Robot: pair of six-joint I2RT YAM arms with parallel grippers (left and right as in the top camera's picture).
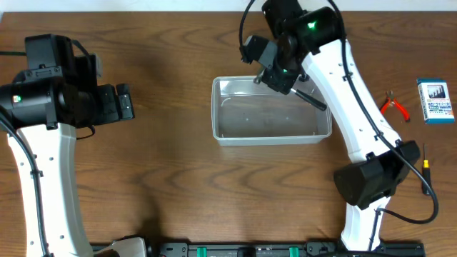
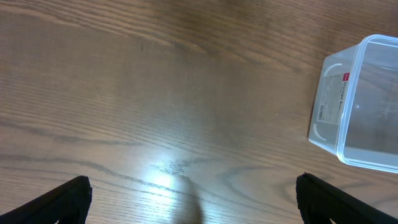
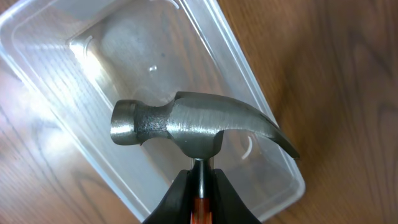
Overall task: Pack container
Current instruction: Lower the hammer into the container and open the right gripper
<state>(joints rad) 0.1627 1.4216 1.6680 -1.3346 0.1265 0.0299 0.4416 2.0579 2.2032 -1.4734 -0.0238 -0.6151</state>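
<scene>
We see the container [image 1: 271,127] midway between the table's [image 1: 178,178] left and right edges, a little closer to the far edge than to the near one. Nothing lies on its floor. The only thing within its outline is the hammer [image 3: 193,124], which hangs over it in the right gripper [image 3: 200,182]. From the right wrist view the steel head sits above the container's interior, and it is clear of the floor.

The right gripper is pinched tight on the hammer's neck just under the head, one finger on each side. From overhead the dark handle slants across the container's far right corner. The left gripper [image 1: 126,102] is near the left edge, well apart from the container, with its fingers spread wide and nothing between them.

The container is a clear rectangular tub with rounded corners and a raised rim, and the wood grain shows through its walls. A white label [image 2: 333,99] is on the end wall that faces the left arm.

Near the right edge lie red-handled pliers [image 1: 394,106], a blue and white box [image 1: 435,101] and a screwdriver [image 1: 426,165].
</scene>
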